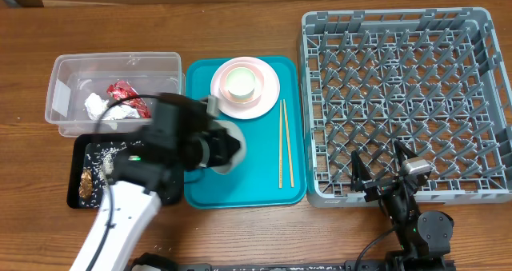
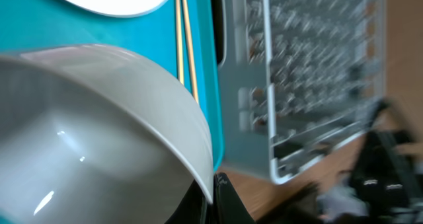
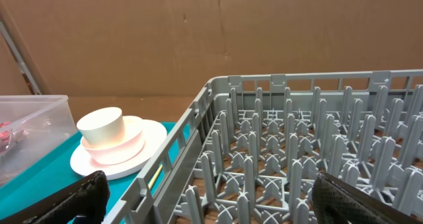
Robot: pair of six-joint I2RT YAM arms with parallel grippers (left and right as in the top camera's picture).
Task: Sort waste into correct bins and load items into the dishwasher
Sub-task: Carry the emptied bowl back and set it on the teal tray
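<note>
A brown wooden bench point(image 1: 240, 15) carries four things. At the rear left stands a clear plastic tub point(image 1: 60, 87); a shallow black tray point(image 1: 74, 175) lies just in front of it, nearer the front edge. A teal serving tray point(image 1: 264, 175) lies flat in the middle, just beside both. To its right sits the large grey dish rack point(image 1: 384, 17), close against the teal tray's edge.

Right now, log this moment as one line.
left jaws: shut on bowl rim, over teal tray | right jaws: open, empty, by dish rack | chopsticks: on tray
</note>
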